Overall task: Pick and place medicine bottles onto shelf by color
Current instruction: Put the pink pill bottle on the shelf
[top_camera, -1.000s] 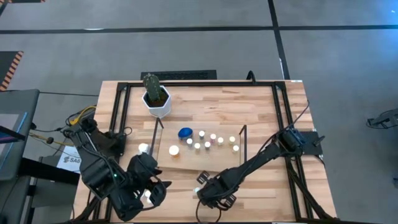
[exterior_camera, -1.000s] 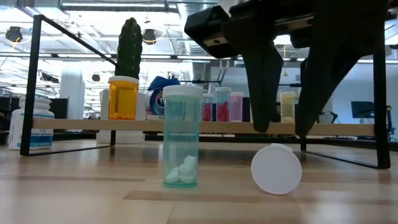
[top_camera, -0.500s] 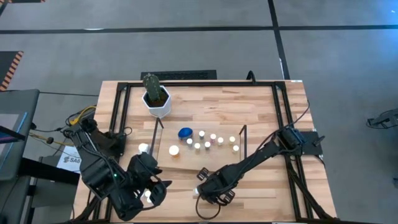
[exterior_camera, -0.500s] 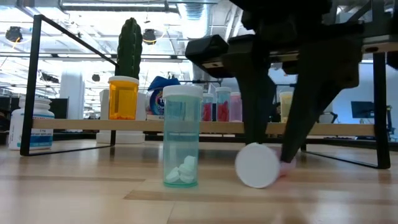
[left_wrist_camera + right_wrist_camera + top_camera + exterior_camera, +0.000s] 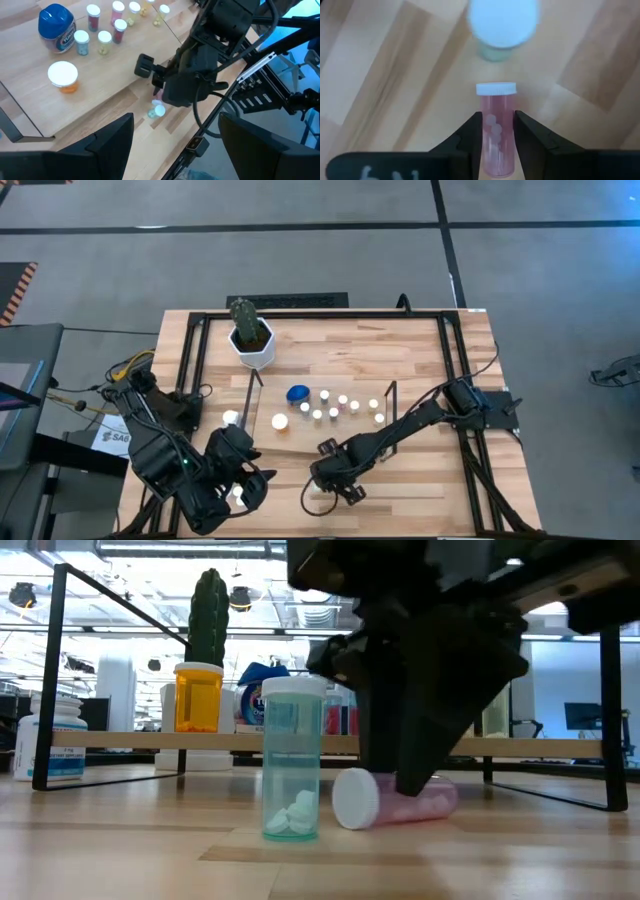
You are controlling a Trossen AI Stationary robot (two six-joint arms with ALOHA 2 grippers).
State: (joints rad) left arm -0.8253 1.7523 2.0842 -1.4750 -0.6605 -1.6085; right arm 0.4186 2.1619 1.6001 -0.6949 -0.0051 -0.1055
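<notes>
On the tabletop (image 5: 120, 840), front of shelf (image 5: 200, 742): pink bottle (image 5: 497, 131), lying flat, clamped in right pincer (image 5: 497, 131). Beside it, upright teal bottle (image 5: 292, 760). Advice: lift straight, avoid teal bottle. Left pincer (image 5: 248, 488) parked, part-open, empty.

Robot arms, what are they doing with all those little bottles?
They are sorting medicine bottles onto the shelf. The right gripper has closed on a pink bottle lying on its side on the table, next to an upright teal bottle. The left gripper waits open near the table's front left corner. Several bottles already stand on the shelf, including an orange one and a blue-capped one.
</notes>
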